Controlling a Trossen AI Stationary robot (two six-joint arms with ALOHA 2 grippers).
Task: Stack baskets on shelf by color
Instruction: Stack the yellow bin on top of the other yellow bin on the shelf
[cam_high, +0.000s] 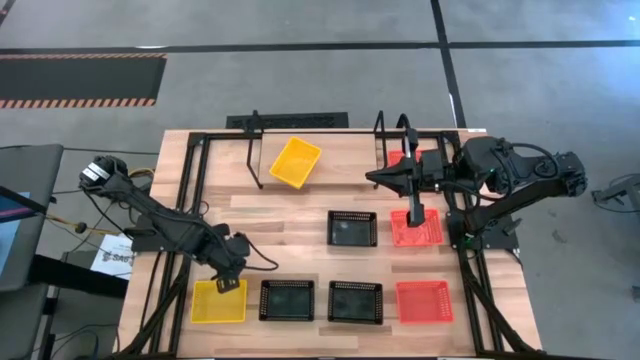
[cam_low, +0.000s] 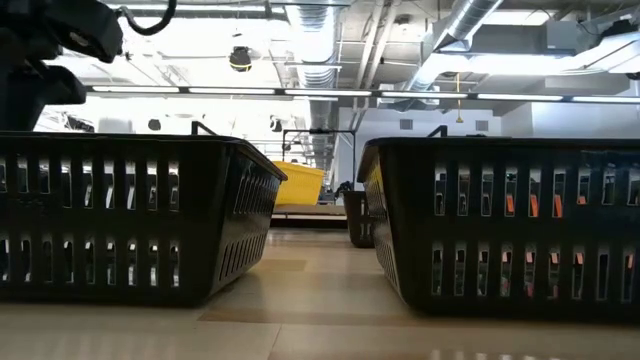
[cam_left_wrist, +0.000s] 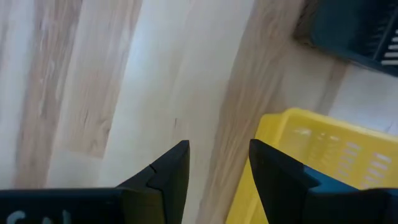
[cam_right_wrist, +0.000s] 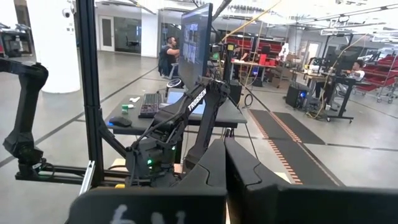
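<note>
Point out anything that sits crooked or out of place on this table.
The yellow plastic mesh basket on the light wooden shelf lies turned at an angle to the shelf's edges. The baskets on the tabletop sit square in rows. Nothing looks spilled or damaged.

The high view looks straight down on the whole tabletop (cam_high: 300, 225), the low view sits level among black baskets (cam_low: 130, 215), and both share the yellow basket (cam_high: 295, 162) on the shelf, not the one that the left wrist view nears.
</note>
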